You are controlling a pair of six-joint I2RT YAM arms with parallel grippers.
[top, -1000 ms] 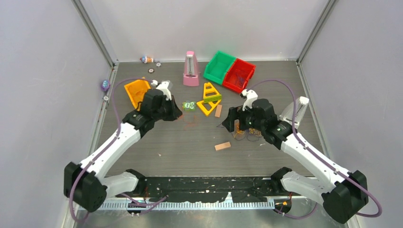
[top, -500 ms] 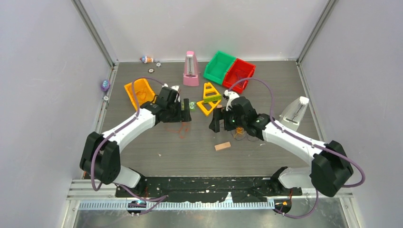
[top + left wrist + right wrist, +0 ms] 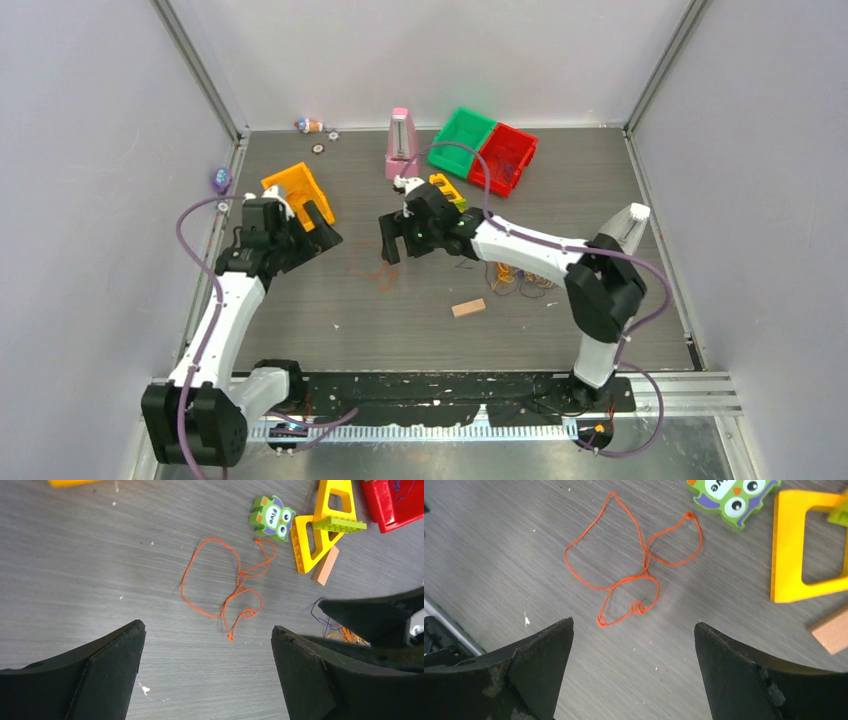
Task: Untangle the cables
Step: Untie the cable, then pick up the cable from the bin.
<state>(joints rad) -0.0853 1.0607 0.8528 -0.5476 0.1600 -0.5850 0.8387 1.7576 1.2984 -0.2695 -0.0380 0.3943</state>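
Note:
A single orange-red cable [image 3: 239,580] lies loose in loops on the grey table, seen also in the right wrist view [image 3: 645,570] and from above [image 3: 378,275]. The rest of the cables [image 3: 520,278], a small tangle of orange, yellow and purple strands, lie to the right of it, partly hidden behind the right arm [image 3: 345,632]. My left gripper [image 3: 318,232] [image 3: 207,627] hangs open and empty, left of the loose strand. On the strand's far side my right gripper [image 3: 388,240] [image 3: 634,625] is open and empty too, its fingers not touching it.
An orange bin [image 3: 295,190] sits behind the left gripper. A green owl toy [image 3: 734,495], yellow triangle pieces [image 3: 789,555] and a wooden block [image 3: 831,630] lie near the strand. Pink metronome [image 3: 402,145], green bin [image 3: 462,140], red bin [image 3: 503,157] stand at the back; a white metronome [image 3: 620,235] right.
My left gripper opened, left the orange strand on the table and drew back to the left. My right arm swung left, away from the tangle, to above the loose strand.

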